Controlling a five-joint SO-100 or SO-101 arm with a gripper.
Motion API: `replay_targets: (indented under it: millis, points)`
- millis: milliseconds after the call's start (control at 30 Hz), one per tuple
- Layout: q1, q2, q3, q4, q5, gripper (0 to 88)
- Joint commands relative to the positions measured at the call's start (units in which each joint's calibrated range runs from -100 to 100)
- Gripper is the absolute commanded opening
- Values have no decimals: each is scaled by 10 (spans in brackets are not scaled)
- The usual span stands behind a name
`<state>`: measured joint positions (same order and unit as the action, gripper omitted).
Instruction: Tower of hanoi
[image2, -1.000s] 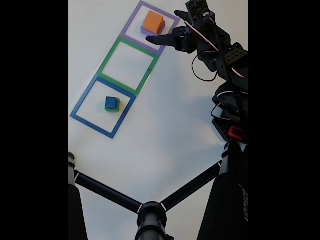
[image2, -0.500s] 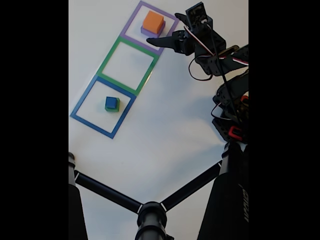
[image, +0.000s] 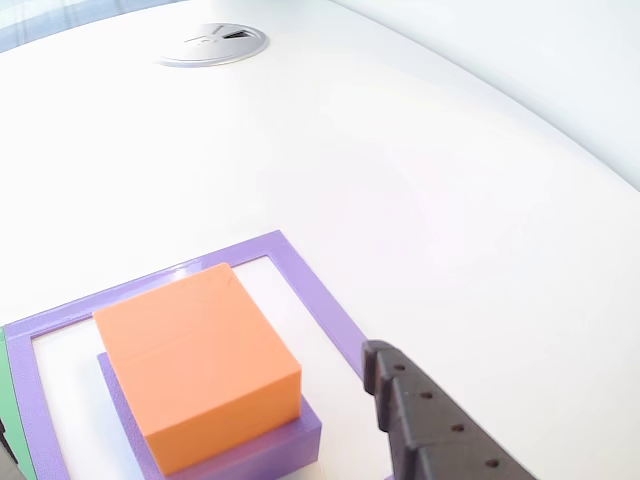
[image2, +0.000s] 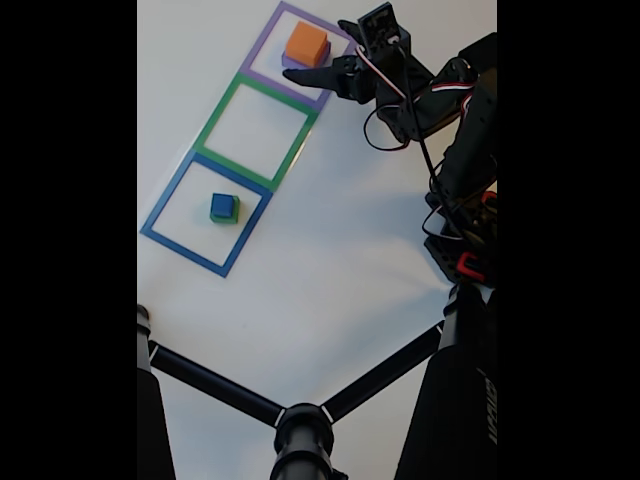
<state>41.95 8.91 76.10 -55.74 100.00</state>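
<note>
Worktop (image2: 330, 260): smooth white surface carrying three flat square outlines in a row.
Purple base block (image: 250, 450): widest, flat rigid plastic-looking square slab, inside the purple square outline (image2: 262, 40); probably light and stiff, with low sides that offer little to pinch.
Orange block (image: 195, 360): thick rigid square block resting on the purple slab; judged light, hard and fairly smooth. Best hold: two opposite vertical side faces, above the slab.
Green block (image2: 221, 216): small, inside the blue square outline (image2: 160, 210), mostly covered.
Blue cube (image2: 223, 205): smallest, seated on the green block; well apart from the arm.
End effector (image2: 325, 60): black two-finger tool, jaws spread and empty, beside the orange block at the purple outline's right edge in the fixed view, not touching it.
</note>
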Motion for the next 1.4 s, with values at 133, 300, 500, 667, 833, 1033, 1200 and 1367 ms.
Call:
replay_targets:
  millis: [133,300,500,667,833,1033,1200,1367]
  points:
    - [-18,50,-64,-35,0,462]
    - [-25,69,-75,-39,0,457]
    - [-44,71,-64,-41,0,450]
    - [-56,75,-61,-45,0,434]
    - [-57,85,-61,-51,0,365]
    - [-58,87,-59,-53,0,215]
    - [-60,88,-60,-53,0,188]
    - [-63,88,-59,-55,0,158]
